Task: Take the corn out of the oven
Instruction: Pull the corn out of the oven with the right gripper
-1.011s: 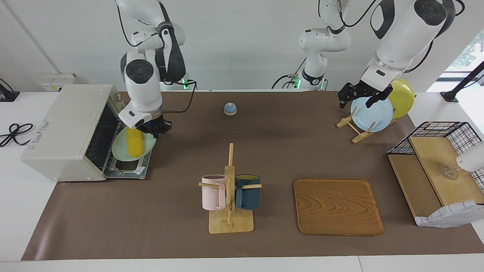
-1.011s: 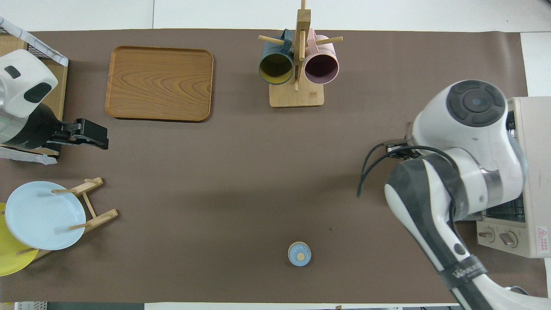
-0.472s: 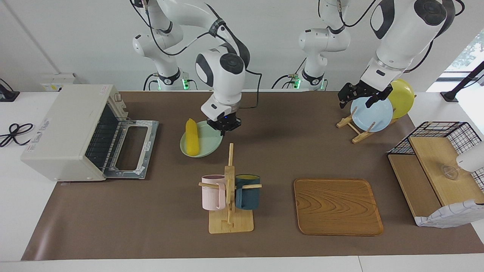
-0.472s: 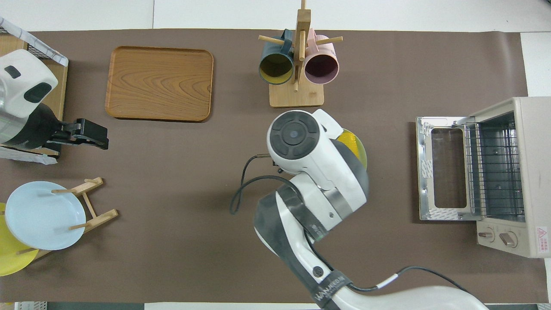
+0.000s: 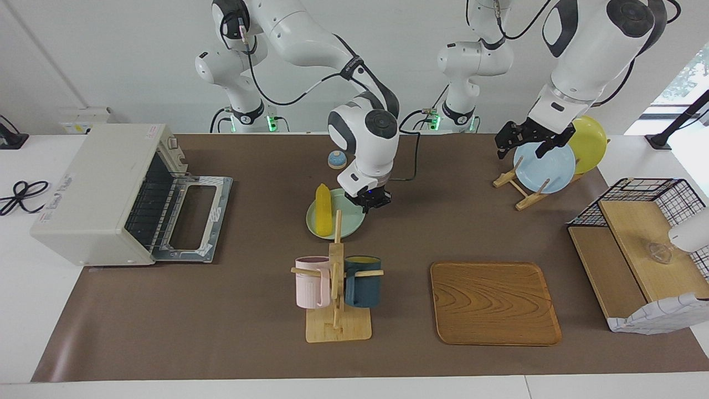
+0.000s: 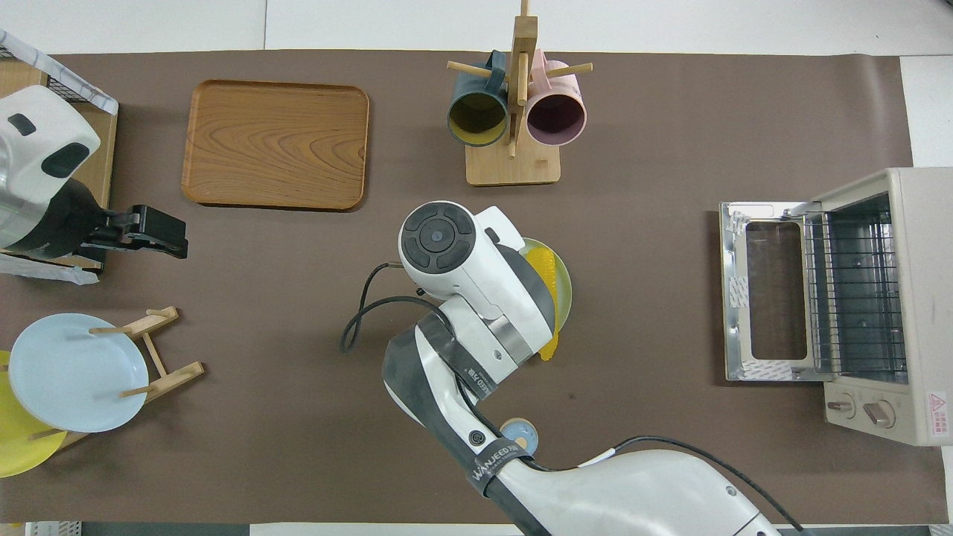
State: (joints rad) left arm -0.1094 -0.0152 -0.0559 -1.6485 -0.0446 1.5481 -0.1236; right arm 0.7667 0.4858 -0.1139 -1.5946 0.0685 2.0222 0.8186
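We have carried the corn on its green plate well away from the open oven; our right gripper grips the plate's rim over mid-table, while the left gripper waits, fingers wide open.

Corn on plate (nearer robots than mug rack).

Both arms: glossy white shells, dark grey joint bands, round dark end caps. Right arm: black cable looping along forearm, white lettering on dark band near elbow. Black grippers: right gripper, left gripper. Green lights at bases.
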